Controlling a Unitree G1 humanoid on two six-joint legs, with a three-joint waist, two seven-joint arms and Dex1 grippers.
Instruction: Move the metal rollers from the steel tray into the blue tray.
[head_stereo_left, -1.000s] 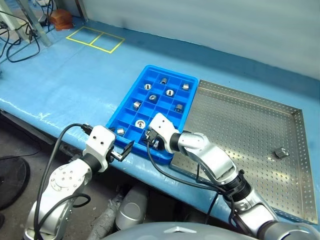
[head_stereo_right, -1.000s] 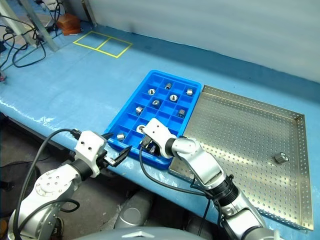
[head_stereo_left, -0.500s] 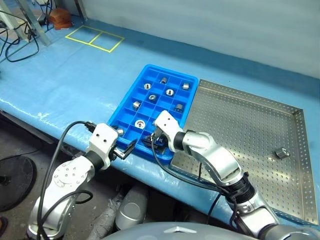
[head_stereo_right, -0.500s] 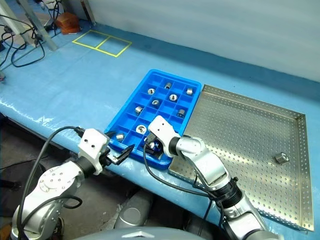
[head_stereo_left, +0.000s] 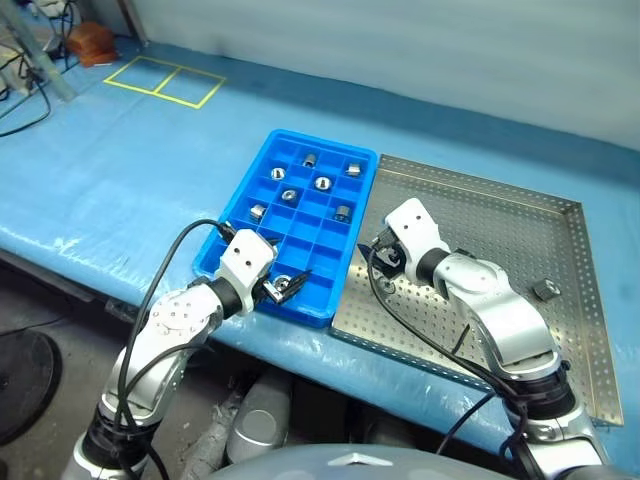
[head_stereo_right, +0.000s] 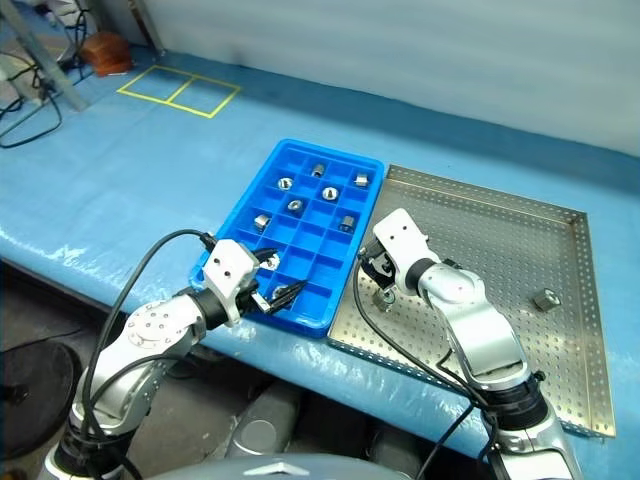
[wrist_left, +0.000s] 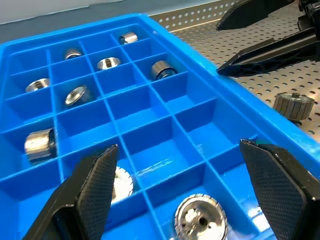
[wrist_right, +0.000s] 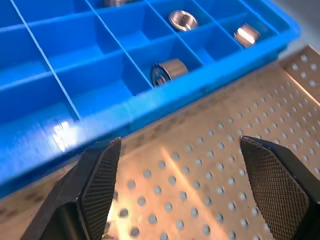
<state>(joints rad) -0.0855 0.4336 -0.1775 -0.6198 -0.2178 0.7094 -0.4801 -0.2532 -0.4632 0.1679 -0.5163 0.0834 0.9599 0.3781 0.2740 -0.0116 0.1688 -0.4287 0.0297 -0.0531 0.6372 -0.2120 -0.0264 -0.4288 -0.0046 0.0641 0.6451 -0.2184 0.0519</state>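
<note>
Metal rollers (wrist_left: 108, 63): ten sit in the blue tray (head_stereo_left: 330, 245), and two lie on the steel tray (head_stereo_left: 500, 210) on the right. The left hand (wrist_left: 176, 150) and the right hand (wrist_right: 180, 142) are both wide open and hold nothing.

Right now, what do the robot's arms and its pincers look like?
Both arms are rounded silver-grey metal segments with black joints, each ending in a boxy white wrist block. A black cable loops loosely alongside each arm. The left gripper and right gripper each have two slim black fingers, tapering to a point, with a fine cross-hatched texture on their inner faces.
</note>
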